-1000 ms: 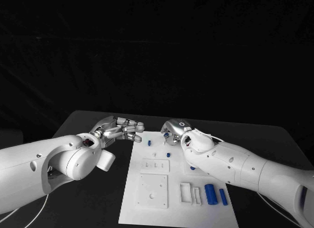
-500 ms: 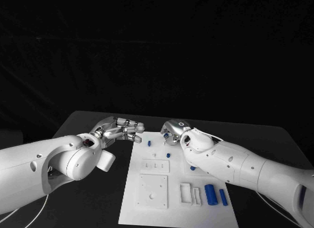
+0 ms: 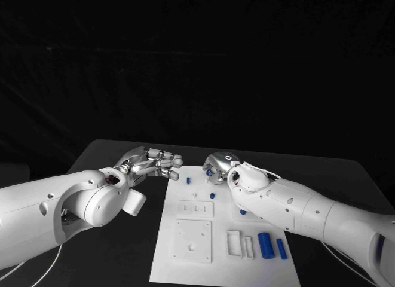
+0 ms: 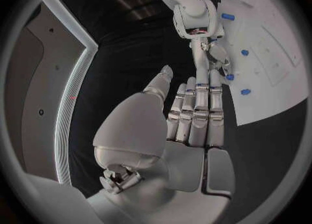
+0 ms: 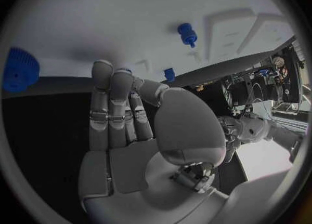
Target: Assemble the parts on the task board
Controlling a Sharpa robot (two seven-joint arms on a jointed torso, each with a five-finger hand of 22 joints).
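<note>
**A:** Scanning near to far. Closest on the task board (image 3: 223, 263): a long blue cylinder (image 3: 265, 244) with a thinner blue rod (image 3: 281, 247) just beside it, both lying flat next to two white slotted blocks (image 3: 239, 244). A square white plate (image 3: 193, 240) sits to their left. None of these have shifted over the last second.

**B:** Mid-board?

**A:** A small blue peg (image 3: 213, 195) stands past the smaller white plate (image 3: 196, 208). Another blue piece (image 3: 242, 211) peeks out from under the right forearm, mostly hidden.

**B:** Hands?

**A:** Both at the far end. Left hand (image 3: 152, 162) is off the board's left edge, over the black table (image 3: 119, 239). Wrist view shows its fingers straight and close together, thumb apart, nothing in it. It has stayed put since a second ago.

**B:** Right one?

**A:** Right hand (image 3: 222, 164) is down at the board's far edge, essentially where it was. From its wrist view the fingers are curled in to meet the thumb, palm bare. A small blue part is held, as far as I can tell; fingertips are partly hidden.

**B:** And the far peg?

**A:** Small blue peg (image 3: 187, 179) stands between the two hands, untouched. Another blue bit (image 3: 209, 170) is held in the right hand's fingers.

**B:** So, progress?

**A:** Little motion, but the right hand has a small blue part in its grasp. My read: still working on the far pegs; assembly mostly undone.
</note>
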